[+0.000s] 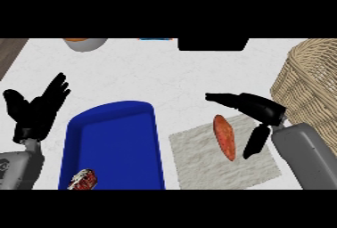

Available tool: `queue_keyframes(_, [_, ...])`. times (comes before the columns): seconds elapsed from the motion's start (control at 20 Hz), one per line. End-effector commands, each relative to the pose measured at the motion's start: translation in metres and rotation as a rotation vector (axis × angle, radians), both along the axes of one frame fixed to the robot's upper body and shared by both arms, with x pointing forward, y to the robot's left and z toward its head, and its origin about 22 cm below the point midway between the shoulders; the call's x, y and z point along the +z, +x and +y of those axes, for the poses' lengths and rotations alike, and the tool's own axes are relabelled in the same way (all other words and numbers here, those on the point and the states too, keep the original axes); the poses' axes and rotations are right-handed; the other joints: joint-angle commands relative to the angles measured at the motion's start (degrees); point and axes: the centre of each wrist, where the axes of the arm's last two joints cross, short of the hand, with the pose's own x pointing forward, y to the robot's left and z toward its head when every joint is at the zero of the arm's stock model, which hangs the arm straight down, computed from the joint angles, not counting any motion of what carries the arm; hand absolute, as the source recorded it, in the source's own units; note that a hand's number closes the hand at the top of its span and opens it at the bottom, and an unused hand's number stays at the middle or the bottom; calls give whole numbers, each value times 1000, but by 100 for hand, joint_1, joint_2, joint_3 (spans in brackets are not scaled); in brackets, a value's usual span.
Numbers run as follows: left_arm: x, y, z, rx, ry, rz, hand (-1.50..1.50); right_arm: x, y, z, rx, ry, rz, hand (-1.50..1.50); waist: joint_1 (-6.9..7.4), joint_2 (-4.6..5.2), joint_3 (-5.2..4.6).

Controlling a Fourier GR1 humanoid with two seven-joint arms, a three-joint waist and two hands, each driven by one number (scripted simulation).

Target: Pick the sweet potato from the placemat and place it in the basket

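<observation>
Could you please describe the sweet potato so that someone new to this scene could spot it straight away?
Start at the wicker basket at the right edge; left of and below it lies a pale placemat. On it lies the sweet potato, between the right robot hand's open fingers and thumb. It is the only long, orange-red thing there.

Sweet potato (225, 136) lies on the grey placemat (204, 156), right hand (260, 111) open just beside it. Wicker basket (309, 80) at right, blue tray (115, 147) left, left hand (36, 111) resting open.
</observation>
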Motion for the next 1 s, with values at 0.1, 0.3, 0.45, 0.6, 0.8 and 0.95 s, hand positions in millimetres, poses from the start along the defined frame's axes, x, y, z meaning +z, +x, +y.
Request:
queue_keyframes(0.1, [-12,8,-18,3,-1,-7,0,-20,9,-11,12,-20,-7,-150,-10,6,0])
queue_keyframes(0.3, [7,6,-7,11,-1,12,0,-2,9,-21,32,-6,5,-150,-21,-6,0])
queue_keyframes(0.45, [-7,-12,2,4,6,14,0,-21,-2,-23,41,22,25,-150,-11,-8,0])
queue_keyframes(0.6, [0,-7,-9,10,7,6,0,-24,10,-18,65,46,50,-150,9,-3,1])
queue_keyframes(0.8, [-8,-13,9,16,-8,0,0,-23,-3,-30,93,42,36,-150,-9,-7,0])
queue_keyframes(0.95, [-3,-20,9,2,7,19,0,-18,-6,-22,77,13,11,-150,-9,-10,-1])
